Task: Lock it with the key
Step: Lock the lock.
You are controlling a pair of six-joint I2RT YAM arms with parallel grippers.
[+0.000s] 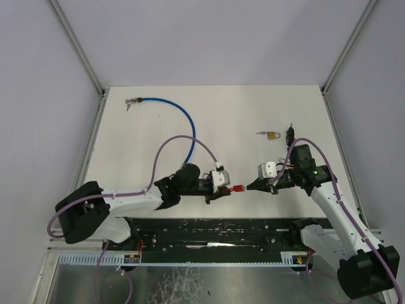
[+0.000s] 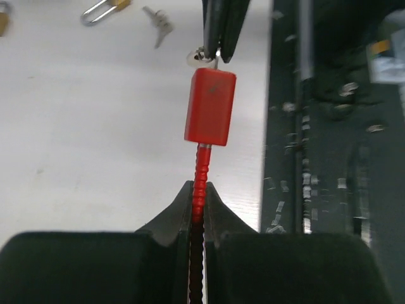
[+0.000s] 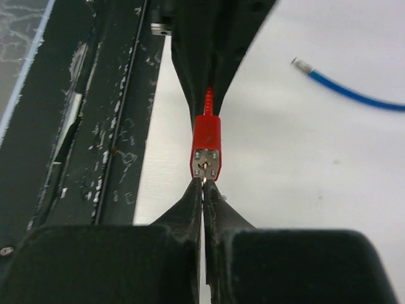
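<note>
A red lock [image 1: 238, 187] with a ribbed red cable hangs between my two grippers above the table's near edge. My left gripper [image 2: 200, 190] is shut on the red cable [image 2: 199, 177], with the lock body [image 2: 210, 106] pointing away from it. My right gripper [image 3: 204, 185] is shut on a small metal key, whose blade sits in the keyhole of the lock's metal end face [image 3: 206, 164]. In the left wrist view the key's head [image 2: 201, 58] shows between the right fingers. In the top view the right gripper [image 1: 251, 187] meets the lock from the right.
A small brass padlock [image 1: 273, 135] with a key [image 1: 260, 133] lies at the back right, also in the left wrist view [image 2: 104, 7]. A blue cable [image 1: 183, 117] with a key ring end [image 1: 131, 102] curves across the back left. The black rail [image 1: 221, 231] runs along the near edge.
</note>
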